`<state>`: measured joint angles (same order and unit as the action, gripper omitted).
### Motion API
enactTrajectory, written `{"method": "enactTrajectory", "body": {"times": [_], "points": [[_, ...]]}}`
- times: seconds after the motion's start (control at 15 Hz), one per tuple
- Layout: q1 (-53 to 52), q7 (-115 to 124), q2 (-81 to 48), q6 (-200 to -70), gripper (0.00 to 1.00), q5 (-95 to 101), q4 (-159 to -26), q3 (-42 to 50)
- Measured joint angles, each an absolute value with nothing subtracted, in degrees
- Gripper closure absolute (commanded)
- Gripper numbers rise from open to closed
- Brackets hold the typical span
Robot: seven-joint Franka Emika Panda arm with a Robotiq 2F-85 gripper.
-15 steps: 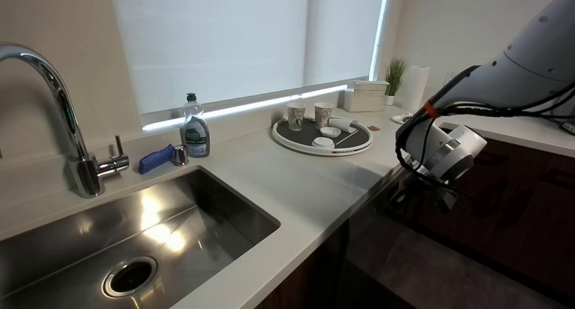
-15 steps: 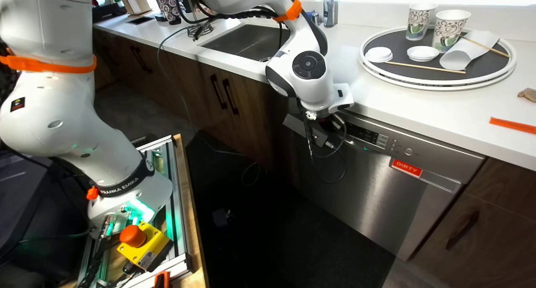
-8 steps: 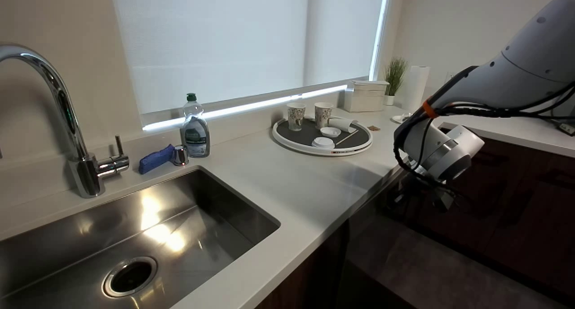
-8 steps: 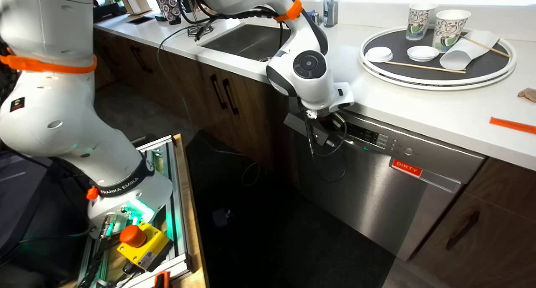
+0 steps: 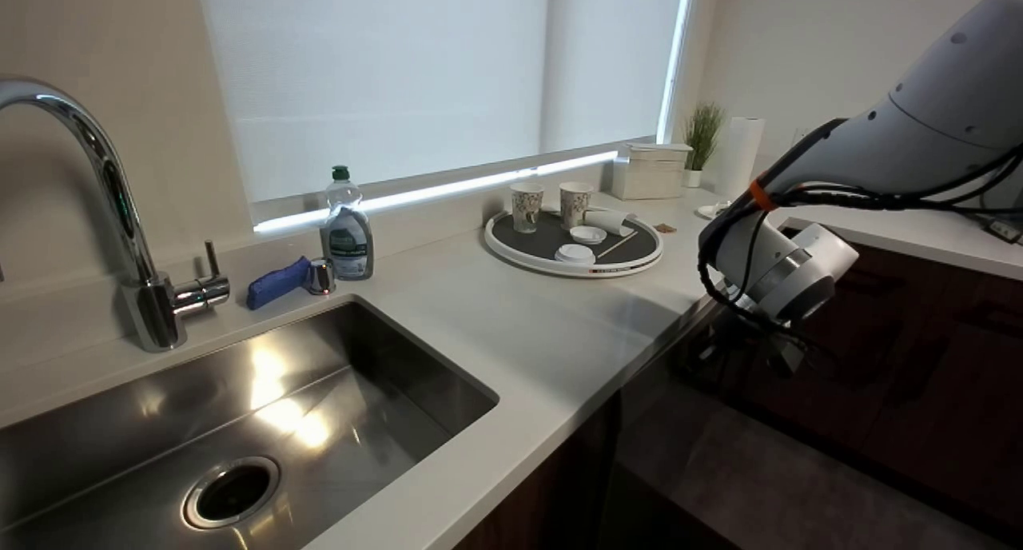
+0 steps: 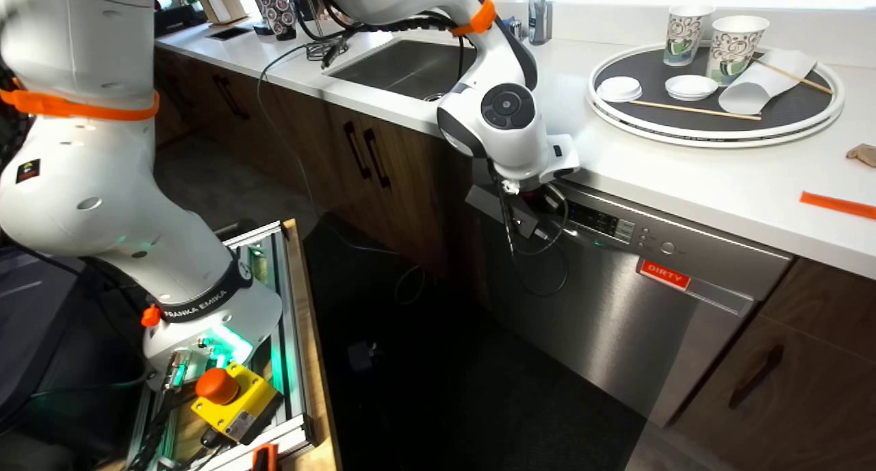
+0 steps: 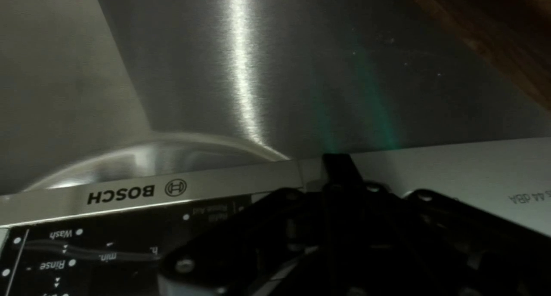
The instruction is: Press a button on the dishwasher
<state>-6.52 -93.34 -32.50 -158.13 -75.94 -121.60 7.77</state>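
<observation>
The jaws of the gripper (image 7: pixel 338 164) are pressed together; in the wrist view the tips are shown as one dark block in front of the silver strip (image 7: pixel 241 179) of the dishwasher (image 7: pixel 185 72), and whether the strip is touched cannot be told. Beside them the BOSCH lettering (image 7: pixel 121 194) is shown upside down, and the black display panel (image 7: pixel 125 270), marked Wash and Rinse, is partly hidden by the gripper. In an exterior view the dishwasher, steel-fronted and fitted with a red DIRTY sign (image 6: pixel 664 274), is set under the white counter (image 6: pixel 766 176) between brown cabinets (image 6: pixel 410 211). In both exterior views the arm (image 6: pixel 479 118) is bent down past the counter's edge. On the counter, two paper cups (image 6: pixel 736 53) are stood on a round tray (image 6: pixel 684 120), with white lids (image 6: pixel 691 87) laid near them. Farther along, a sink (image 5: pixel 176 438) is let into the counter, and a detergent bottle (image 5: pixel 348 242) is placed just beside its back corner.
</observation>
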Motion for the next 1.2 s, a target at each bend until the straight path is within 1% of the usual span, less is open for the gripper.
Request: {"method": "enactTrajectory", "body": {"times": [0.6,1.2], "points": [[-5.87,-94.78,-32.60,-158.13,1.00,-78.49,-121.55,7.21],[-4.36,-104.51,-32.61,-158.14,1.00,-91.48,-121.89,5.84]]}}
